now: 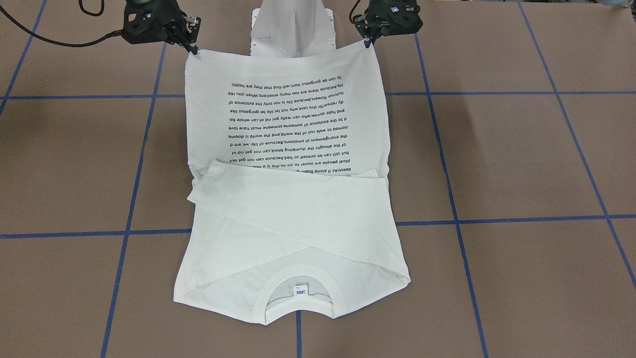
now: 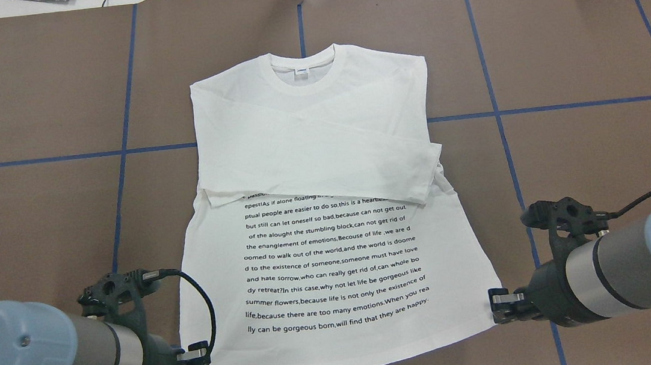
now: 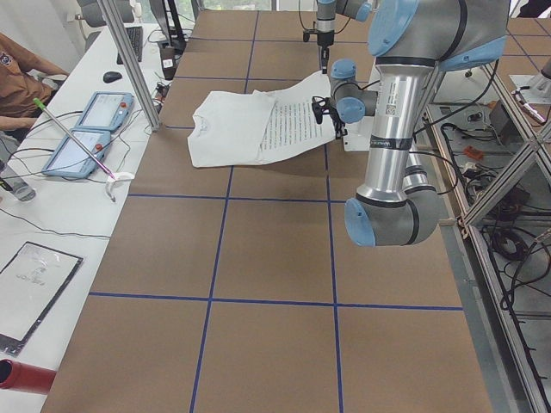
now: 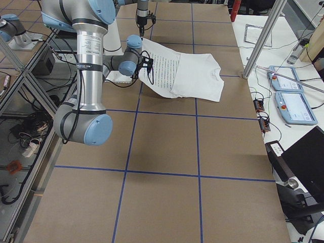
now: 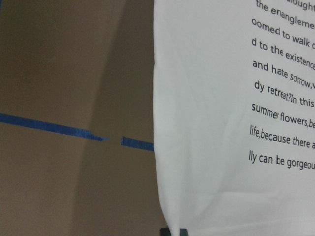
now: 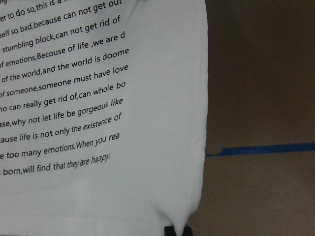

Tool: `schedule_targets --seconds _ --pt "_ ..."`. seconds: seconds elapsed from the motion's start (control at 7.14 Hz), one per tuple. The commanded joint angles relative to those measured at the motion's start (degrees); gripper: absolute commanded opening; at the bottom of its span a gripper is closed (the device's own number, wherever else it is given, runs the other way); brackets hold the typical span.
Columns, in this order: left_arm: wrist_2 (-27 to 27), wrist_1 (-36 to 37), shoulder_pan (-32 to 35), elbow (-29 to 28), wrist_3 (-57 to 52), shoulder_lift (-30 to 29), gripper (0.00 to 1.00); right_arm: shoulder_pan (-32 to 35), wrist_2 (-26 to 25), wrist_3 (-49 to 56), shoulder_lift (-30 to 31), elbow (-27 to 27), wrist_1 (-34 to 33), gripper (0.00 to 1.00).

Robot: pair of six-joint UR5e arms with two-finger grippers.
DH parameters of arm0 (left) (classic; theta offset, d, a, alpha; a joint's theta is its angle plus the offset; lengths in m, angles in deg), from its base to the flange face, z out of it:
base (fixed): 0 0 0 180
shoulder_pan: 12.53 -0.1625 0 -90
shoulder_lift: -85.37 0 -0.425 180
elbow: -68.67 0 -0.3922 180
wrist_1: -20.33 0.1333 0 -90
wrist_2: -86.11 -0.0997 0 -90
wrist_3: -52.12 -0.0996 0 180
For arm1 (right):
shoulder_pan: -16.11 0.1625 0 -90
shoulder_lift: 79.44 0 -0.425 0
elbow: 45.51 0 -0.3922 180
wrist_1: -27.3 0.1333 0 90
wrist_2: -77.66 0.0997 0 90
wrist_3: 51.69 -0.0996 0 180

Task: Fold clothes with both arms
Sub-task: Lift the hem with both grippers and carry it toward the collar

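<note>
**A:** White long-sleeved T-shirt at the centre of the overhead view, spread over the brown table, collar toward the top, sleeves crossed over the chest. How should this fold go?

**B:** I'd carry both corners of the hem up-frame together, level and at one pace. Hold the cloth taut so the printed text doesn't wrinkle, then lay it near the collar.

**A:** And the grippers?

**B:** Both are pinched narrow. The left gripper, lower left, clamps one hem corner; the right gripper, lower right, clamps the other. In the side views that end is held up above the table.
</note>
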Motion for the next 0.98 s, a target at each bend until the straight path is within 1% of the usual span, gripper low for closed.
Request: schedule_targets --seconds 0.0,0.28,0.56,0.7,0.84 --pt "0.9 0.8 -0.5 6.0 0.2 4.4 0.0 1.3 4.7 0.0 3.0 -3.0 0.0 0.0" --pt "4.7 1.5 -0.9 8.2 0.4 3.7 0.0 4.2 10.6 0.1 2.9 -3.6 0.1 0.0" --pt "4.9 1.5 -0.3 8.2 0.3 1.2 0.0 7.2 12.1 0.4 1.2 -2.7 0.1 0.0" --pt "4.8 1.5 1.7 8.1 -0.5 0.5 0.0 9.3 12.1 0.4 -1.5 -1.2 0.1 0.0" --pt "5.3 1.5 6.9 7.7 -3.1 0.0 0.0 12.3 12.2 0.4 -5.4 1.9 -0.1 0.0"
